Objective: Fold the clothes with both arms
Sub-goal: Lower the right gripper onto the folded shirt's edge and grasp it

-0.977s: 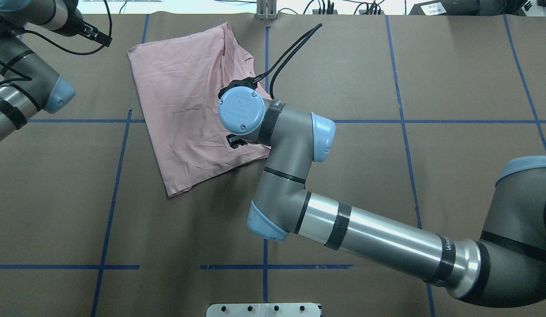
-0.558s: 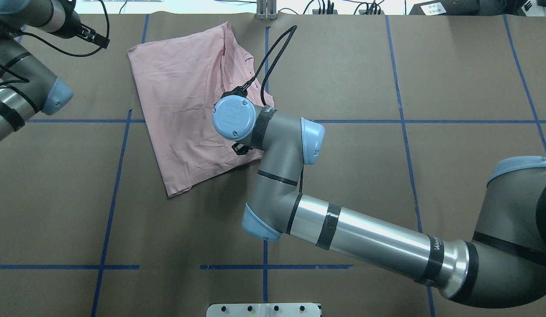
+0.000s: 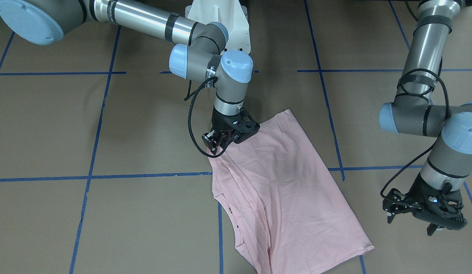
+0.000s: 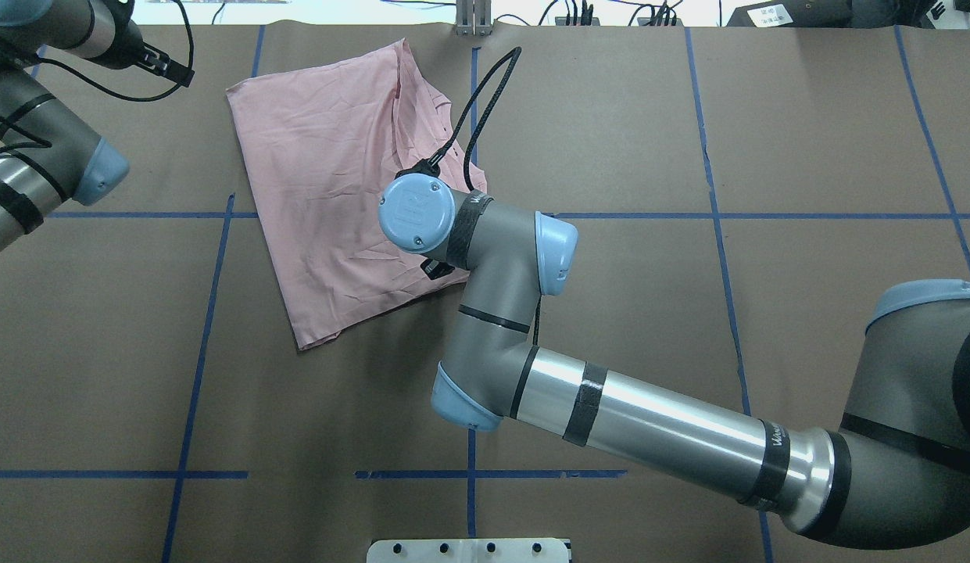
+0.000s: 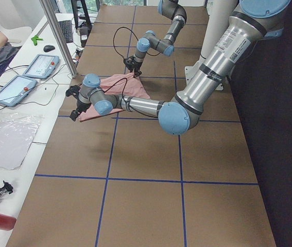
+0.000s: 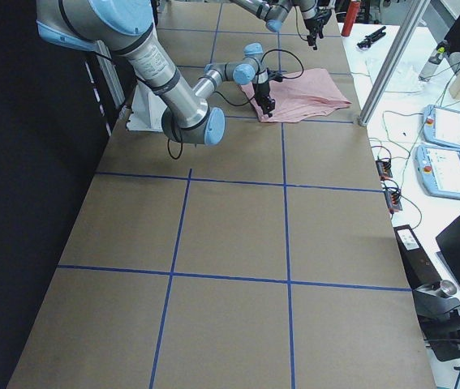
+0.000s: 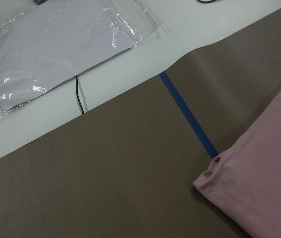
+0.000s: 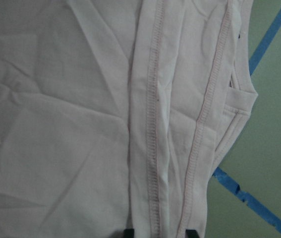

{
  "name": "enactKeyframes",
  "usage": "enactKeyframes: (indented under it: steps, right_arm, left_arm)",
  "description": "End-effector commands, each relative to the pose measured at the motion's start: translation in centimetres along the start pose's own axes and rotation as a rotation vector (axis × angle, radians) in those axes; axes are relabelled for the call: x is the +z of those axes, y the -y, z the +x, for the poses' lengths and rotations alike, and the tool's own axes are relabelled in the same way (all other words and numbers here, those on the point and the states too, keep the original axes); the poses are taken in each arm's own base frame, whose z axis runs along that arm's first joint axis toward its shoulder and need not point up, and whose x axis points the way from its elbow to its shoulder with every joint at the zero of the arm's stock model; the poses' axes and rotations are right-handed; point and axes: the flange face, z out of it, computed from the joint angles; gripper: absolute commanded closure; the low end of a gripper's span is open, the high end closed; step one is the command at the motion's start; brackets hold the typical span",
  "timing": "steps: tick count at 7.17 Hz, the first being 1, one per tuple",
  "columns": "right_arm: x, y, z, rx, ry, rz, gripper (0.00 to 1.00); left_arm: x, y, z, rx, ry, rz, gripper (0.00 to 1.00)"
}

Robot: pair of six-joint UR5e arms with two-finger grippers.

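My right arm stretches in from the right, elbow bent, wrist pointing straight down. The right gripper sits low with its jaws slightly apart. My left arm hangs at the far left, its left gripper spread wide and tilted.

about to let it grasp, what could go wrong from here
The fingers of the right gripper straddle several stacked hems of the T-shirt; closing may catch only some layers. The left gripper hangs open off the cloth, so a one-sided lift could drag and skew it.
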Motion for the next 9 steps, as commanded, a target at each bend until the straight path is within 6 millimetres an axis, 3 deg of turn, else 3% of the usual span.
enactKeyframes:
  steps: [1,2,5,6,7,8,9]
  right_arm:
    - [-0.1,0.0,0.0,0.000,0.001,0.000,0.74]
    - [0.0,-0.1,-0.1,-0.002,0.000,-0.001,0.83]
    - [0.0,-0.2,-0.2,-0.001,0.001,-0.002,0.84]
    - [0.1,-0.2,-0.2,0.006,0.001,-0.004,0.89]
    - [-0.3,-0.4,-0.1,0.005,0.009,0.002,1.00]
    - [-0.2,-2.7,1.5,0.002,0.013,0.007,1.00]
    - [1.5,-5.5,3.3,0.000,0.002,-0.006,1.00]
  left_arm:
    - [0.0,0.0,0.0,0.000,-0.001,0.001,0.00]
    - [0.0,0.0,0.0,0.000,-0.001,0.001,0.00]
    - [-0.1,0.0,0.0,0.001,-0.002,0.004,0.00]
    - [-0.1,0.0,-0.1,0.001,-0.001,0.006,0.00]
    - [-0.1,0.0,-0.1,0.001,-0.001,0.006,0.00]
    - [-0.1,0.0,-0.1,0.001,-0.001,0.006,0.00]
    - [-0.3,0.1,0.0,0.002,-0.002,0.009,0.00]
